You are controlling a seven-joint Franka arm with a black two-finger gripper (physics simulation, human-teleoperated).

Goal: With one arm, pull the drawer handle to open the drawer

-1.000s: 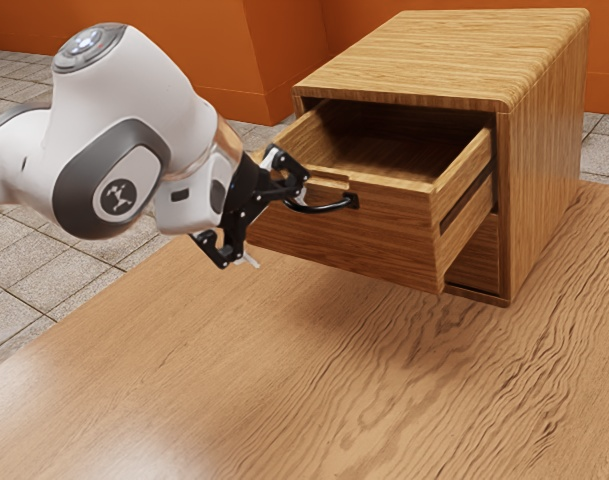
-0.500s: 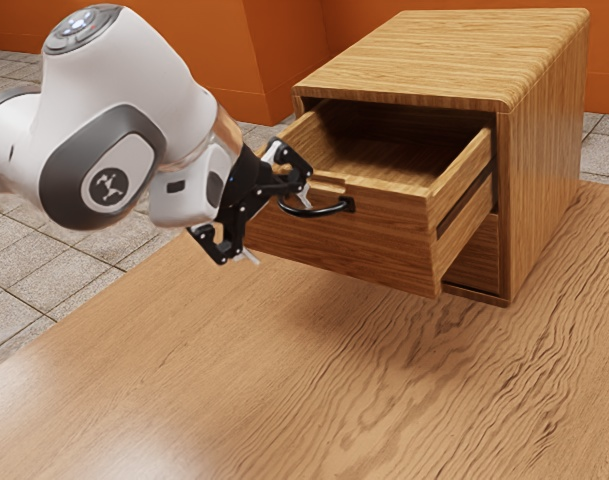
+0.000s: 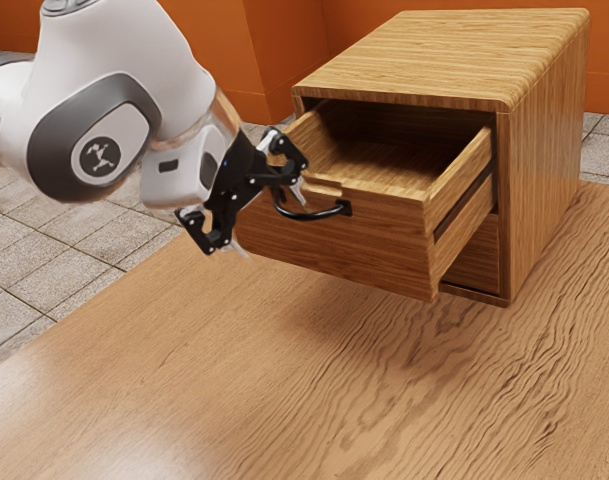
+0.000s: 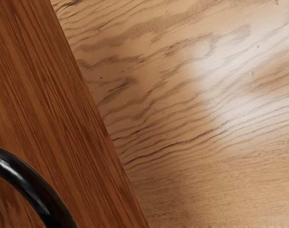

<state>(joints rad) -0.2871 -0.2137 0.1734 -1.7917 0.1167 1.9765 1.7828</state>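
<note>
A wooden cabinet [image 3: 544,150] stands on the table, and its top drawer [image 3: 334,245] is pulled well out, showing a bare inside. A black curved handle [image 3: 322,212] sits on the drawer front. My gripper [image 3: 289,188] is at the handle's end toward the exterior view's left, open, with one finger at it, with the black hand angled behind. In the wrist view the handle [image 4: 25,183] arcs across the drawer front [image 4: 49,118], close under the hand.
The wooden table [image 3: 334,390] stretches out in front of the cabinet. Its edge runs diagonally at the exterior view's left, with tiled floor [image 3: 44,270] beyond. A lower drawer front [image 3: 476,262] sits under the open one. An orange wall [image 3: 274,50] stands behind.
The drawer has slid a little further out toward the exterior view's left, with my gripper on the handle. My arm has drawn back and risen slightly.
</note>
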